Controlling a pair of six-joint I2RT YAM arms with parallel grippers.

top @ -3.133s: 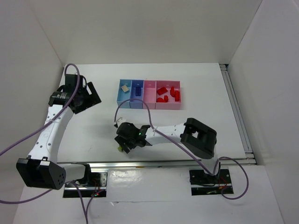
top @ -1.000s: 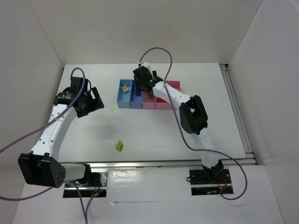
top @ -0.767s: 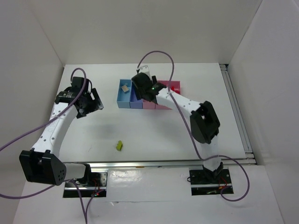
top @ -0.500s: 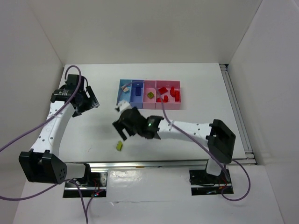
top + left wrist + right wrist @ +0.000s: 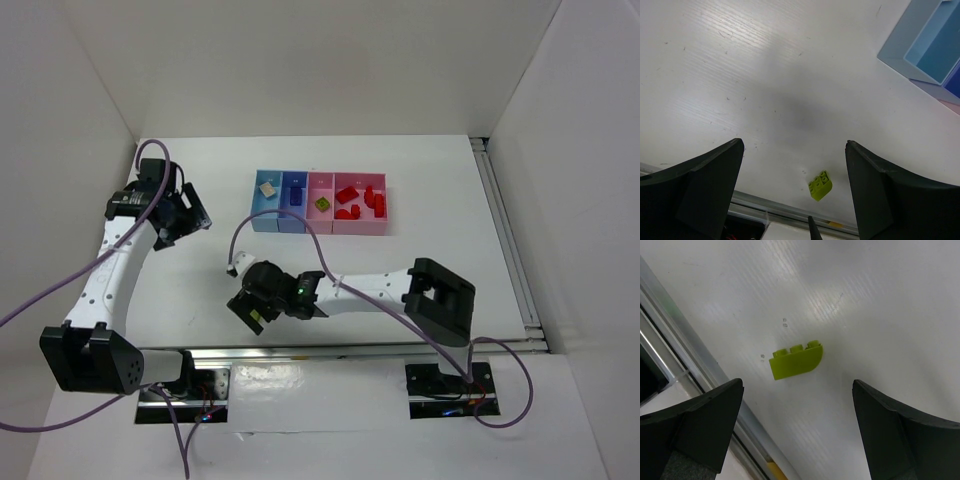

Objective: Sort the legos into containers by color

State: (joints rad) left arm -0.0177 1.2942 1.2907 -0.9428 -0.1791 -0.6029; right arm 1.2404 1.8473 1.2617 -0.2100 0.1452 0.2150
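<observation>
right end effector (image 5: pixel 795 390): spread wide | lime brick (image 5: pixel 796 360): on table (image 5: pixel 880 300), apparently untouched

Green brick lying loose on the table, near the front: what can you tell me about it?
The green brick is a small lime piece of glossy plastic with three studs in a row along one long side and one rounded-off corner. It appears to lie on its side on the white table, close to the metal rail at the near edge. Nothing touches it. The right hand hovers above it, open, a finger to each side.
</observation>
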